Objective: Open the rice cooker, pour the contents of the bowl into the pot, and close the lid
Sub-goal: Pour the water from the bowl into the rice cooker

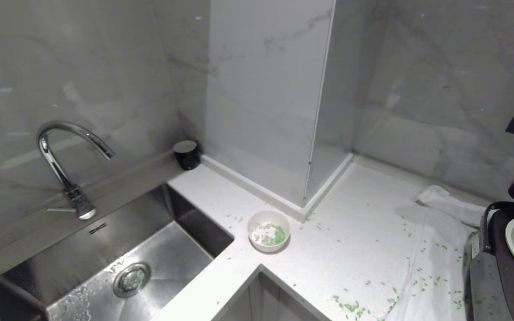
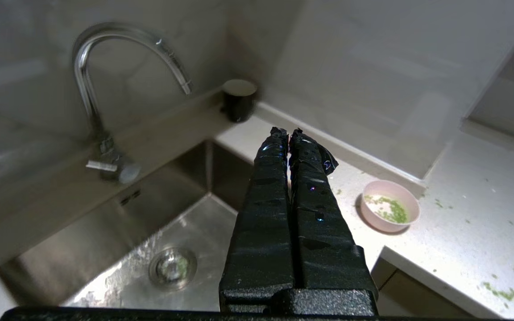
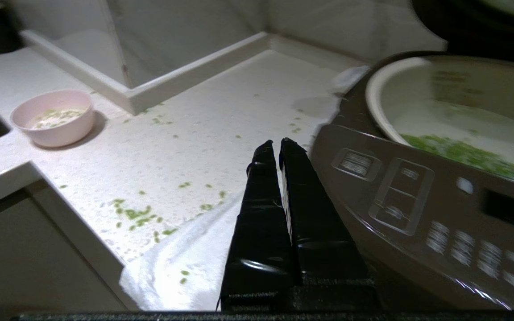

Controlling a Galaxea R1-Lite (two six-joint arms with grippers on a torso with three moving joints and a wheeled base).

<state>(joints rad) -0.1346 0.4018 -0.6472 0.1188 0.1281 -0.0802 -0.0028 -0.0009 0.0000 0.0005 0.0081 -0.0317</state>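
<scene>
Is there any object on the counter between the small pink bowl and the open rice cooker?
Nothing upright: between the small pale pink bowl and the dark grey-brown rice cooker lie only scattered green grains and a flat white cloth.

A steel sink (image 1: 105,263) with a curved chrome faucet (image 1: 63,165) sits in the white table (image 1: 350,223). A small black cup (image 1: 186,154) stands in the corner; a white cloth (image 1: 435,249) lies spread.

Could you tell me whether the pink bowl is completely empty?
No, the bowl on the counter holds some green grains in its white inside.
</scene>
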